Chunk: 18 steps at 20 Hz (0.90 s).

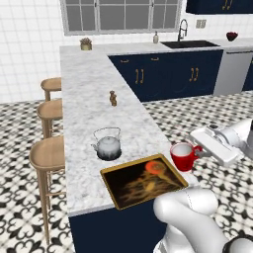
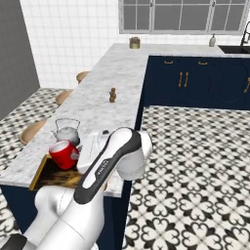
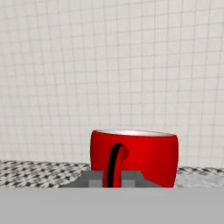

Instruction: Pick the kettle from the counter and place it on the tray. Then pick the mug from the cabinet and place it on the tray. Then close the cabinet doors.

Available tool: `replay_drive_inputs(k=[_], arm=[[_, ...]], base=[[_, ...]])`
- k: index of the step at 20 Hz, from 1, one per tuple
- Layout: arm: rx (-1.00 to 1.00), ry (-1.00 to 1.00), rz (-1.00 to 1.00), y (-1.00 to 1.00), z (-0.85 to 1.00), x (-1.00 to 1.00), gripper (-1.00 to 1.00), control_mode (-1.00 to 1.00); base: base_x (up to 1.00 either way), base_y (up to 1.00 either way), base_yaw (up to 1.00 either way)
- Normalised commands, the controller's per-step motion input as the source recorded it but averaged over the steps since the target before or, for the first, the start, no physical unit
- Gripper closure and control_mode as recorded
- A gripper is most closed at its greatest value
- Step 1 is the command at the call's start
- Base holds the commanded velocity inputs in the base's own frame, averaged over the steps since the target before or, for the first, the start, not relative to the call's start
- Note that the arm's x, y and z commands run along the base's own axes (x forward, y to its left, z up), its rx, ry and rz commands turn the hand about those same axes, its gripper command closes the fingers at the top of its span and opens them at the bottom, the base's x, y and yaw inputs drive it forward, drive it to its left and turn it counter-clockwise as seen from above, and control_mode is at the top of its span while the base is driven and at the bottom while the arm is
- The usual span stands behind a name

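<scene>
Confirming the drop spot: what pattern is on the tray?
Orange swirls on dark, gold-brown rim on the tray; left base view shows it best.

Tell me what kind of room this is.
A home kitchen, rendered rather than real: a marbled counter over navy cabinets, a sink with a faucet under a window, and wooden bar stools along the counter's side.

Even, bright, flat rendered light, no clear source. No clear shadow under the kettle (image 1: 107, 146) on the counter (image 1: 89, 99). Faint gloss on the mug (image 3: 134, 156). Base views coarse, slightly soft; hand view's tiled wall blurry. No edge distortion, no glare.
</scene>
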Motion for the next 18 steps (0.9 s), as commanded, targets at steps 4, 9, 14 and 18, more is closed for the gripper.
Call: replay_drive_inputs(k=[4, 9, 14, 18], arm=[[0.0, 0.05, -0.17, -0.02, -0.33, 0.36, 1.0, -1.0], [0.0, 0.0, -0.19, 0.0, -0.33, 0.18, 1.0, -1.0], [-0.01, 0.0, -0.15, 0.0, -0.39, 0.19, 1.0, -1.0], [-0.08, 0.0, -0.11, 0.07, -0.4, 0.23, 1.0, -1.0]], base=[[0.0, 0.0, 0.0], [0.0, 0.0, 0.0], [0.0, 0.0, 0.0], [0.0, 0.0, 0.0]])
